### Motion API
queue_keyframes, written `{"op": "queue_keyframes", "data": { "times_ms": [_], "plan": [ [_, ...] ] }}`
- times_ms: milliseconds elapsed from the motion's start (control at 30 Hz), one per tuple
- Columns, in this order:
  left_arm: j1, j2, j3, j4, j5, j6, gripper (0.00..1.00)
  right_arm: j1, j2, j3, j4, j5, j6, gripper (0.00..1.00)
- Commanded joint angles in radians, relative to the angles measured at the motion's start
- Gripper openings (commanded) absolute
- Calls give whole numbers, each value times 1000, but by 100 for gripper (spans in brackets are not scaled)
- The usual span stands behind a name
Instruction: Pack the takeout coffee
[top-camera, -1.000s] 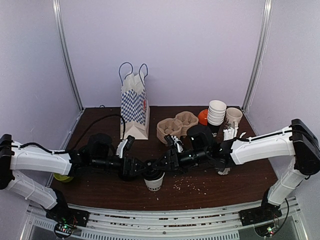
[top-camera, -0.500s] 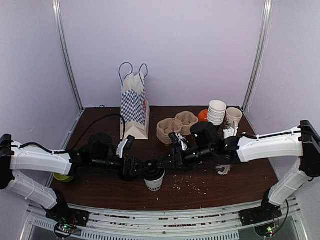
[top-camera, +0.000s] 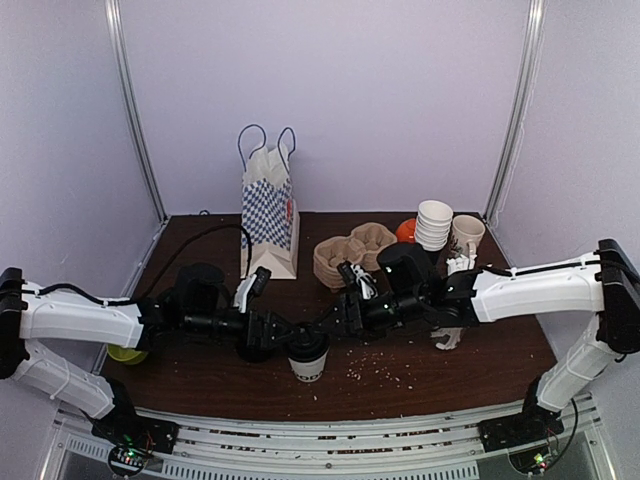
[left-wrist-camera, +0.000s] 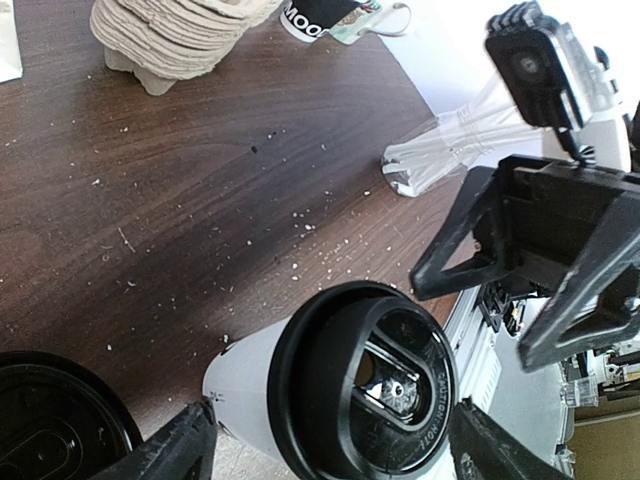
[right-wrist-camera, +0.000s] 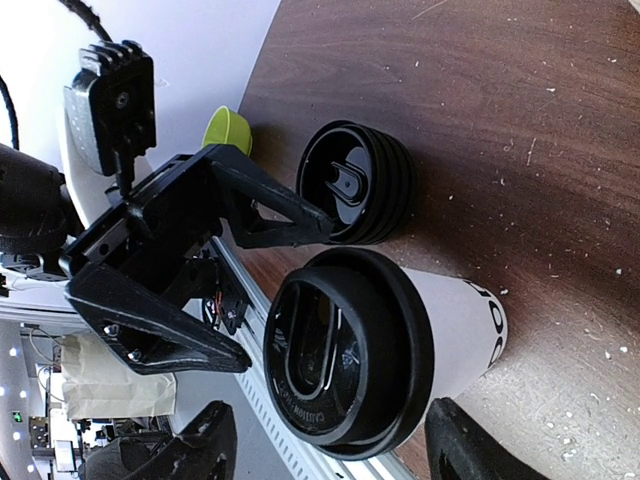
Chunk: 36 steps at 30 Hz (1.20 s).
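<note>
Step in hand: cup (top-camera: 308, 358) capped with black lid (left-wrist-camera: 365, 385), standing upright on the desk (left-wrist-camera: 150, 200), not yet in the tray (top-camera: 350, 255). Judged as the end of lidding, just ahead of pickup.

Left tool (right-wrist-camera: 288, 295): jaws wide apart, one either side of the cup, no clamp seen. Right tool (left-wrist-camera: 470, 325): jaws apart too, tips just short of the lid, touching nothing. Cup directly between the two tools, tips pointing at each other across it.

Next move, as a guess: close one tool on the white wall under the lid rim, lift straight up, carry to the tray beyond the right tool's wrist, lower into a free hole. Needs the other tool out of the way first, since both crowd the same spot. Needs the cup kept upright, with the squeeze on the wall and not on the lid.

Room: bare desk ahead of both tools up to the tray, path looks free. Spare lids (right-wrist-camera: 355, 195) just beside the left tool, easy to knock. Glass of straws (left-wrist-camera: 440, 155) close behind the right tool, a risk on any backward swing. Bag (top-camera: 270, 225) well beyond the left tool. Near desk edge close under the cup, so little margin that way.
</note>
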Motion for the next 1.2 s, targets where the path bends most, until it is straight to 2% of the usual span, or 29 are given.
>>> {"op": "queue_keyframes", "data": {
  "times_ms": [0, 400, 733, 1167],
  "plan": [
    [-3, -3, 17, 5, 12, 16, 83, -7, 24, -23, 48, 7, 12, 66],
    [-3, 20, 6, 23, 27, 15, 82, -7, 59, -64, 59, -9, 30, 58],
    [-3, 33, 3, 33, 38, 12, 82, -6, 53, -98, 61, -2, 42, 46],
    [-3, 70, -37, 72, 40, 0, 77, -7, 97, -166, 137, 11, 95, 41]
  ]
}}
